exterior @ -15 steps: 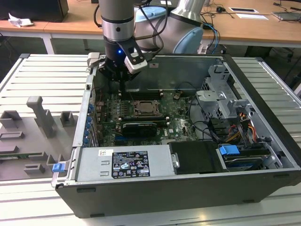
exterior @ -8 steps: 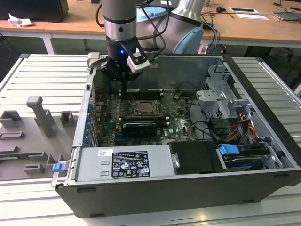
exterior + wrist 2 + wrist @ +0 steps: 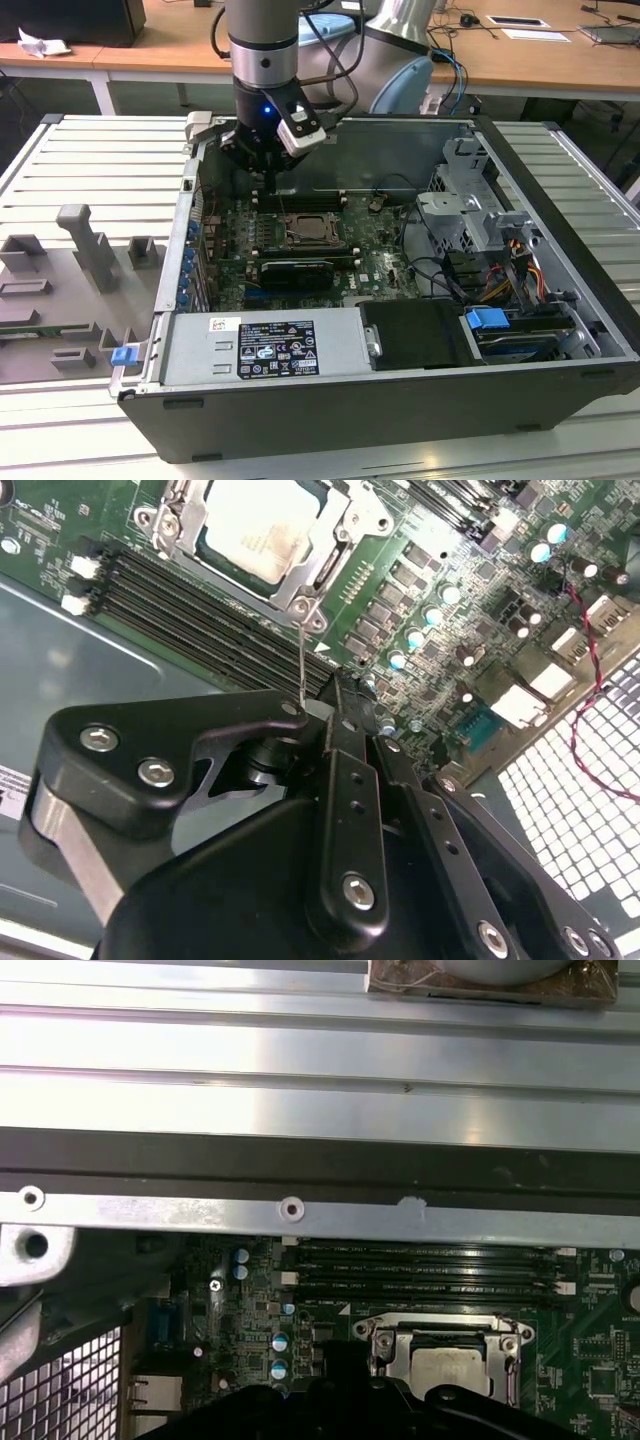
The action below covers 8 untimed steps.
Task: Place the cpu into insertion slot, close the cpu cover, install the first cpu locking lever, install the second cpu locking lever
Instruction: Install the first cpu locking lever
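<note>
The tool [image 3: 322,708] pinches a thin lever [image 3: 302,655] (cover [image 3: 332,568] down over cpu [image 3: 262,525]).

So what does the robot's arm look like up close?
The arm is a shiny silver-grey tube with a dark band and a glowing blue light. Black cables loop beside it. Its gripper is chunky black with round silver screws.

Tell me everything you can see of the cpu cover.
The cpu cover is a thin silvery metal frame, lying closed over the chip on the green board. The chip's dull silver top shows through its square window. Screws sit at its corners. Black memory slots run alongside. A thin wire lever reaches from one corner to the gripper.
</note>
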Each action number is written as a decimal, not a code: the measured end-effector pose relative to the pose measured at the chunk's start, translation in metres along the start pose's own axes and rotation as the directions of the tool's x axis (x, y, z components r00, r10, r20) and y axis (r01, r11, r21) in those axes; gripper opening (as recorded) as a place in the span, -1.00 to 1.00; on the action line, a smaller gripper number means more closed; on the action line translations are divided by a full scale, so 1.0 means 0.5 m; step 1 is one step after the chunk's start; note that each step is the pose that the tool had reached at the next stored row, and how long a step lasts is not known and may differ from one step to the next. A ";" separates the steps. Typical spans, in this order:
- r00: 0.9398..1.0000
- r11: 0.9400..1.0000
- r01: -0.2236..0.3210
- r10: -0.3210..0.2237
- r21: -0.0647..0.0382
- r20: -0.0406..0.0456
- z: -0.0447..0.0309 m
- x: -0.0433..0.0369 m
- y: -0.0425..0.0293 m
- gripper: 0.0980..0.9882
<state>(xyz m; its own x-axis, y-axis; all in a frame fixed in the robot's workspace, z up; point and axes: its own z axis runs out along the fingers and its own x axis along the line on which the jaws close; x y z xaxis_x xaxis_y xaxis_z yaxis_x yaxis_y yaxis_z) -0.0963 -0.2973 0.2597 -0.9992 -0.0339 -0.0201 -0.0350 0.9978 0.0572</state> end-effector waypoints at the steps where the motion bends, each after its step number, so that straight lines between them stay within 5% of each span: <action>1: 1.000 1.000 0.000 0.000 0.000 0.000 0.000 -0.004 0.000 -0.98; 8: 1.000 1.000 0.000 0.000 0.000 0.000 0.000 -0.011 0.000 -0.98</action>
<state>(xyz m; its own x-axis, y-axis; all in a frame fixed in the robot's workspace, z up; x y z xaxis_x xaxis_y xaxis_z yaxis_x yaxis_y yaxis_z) -0.0909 -0.2973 0.2597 -0.9992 -0.0338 -0.0202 -0.0349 0.9977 0.0573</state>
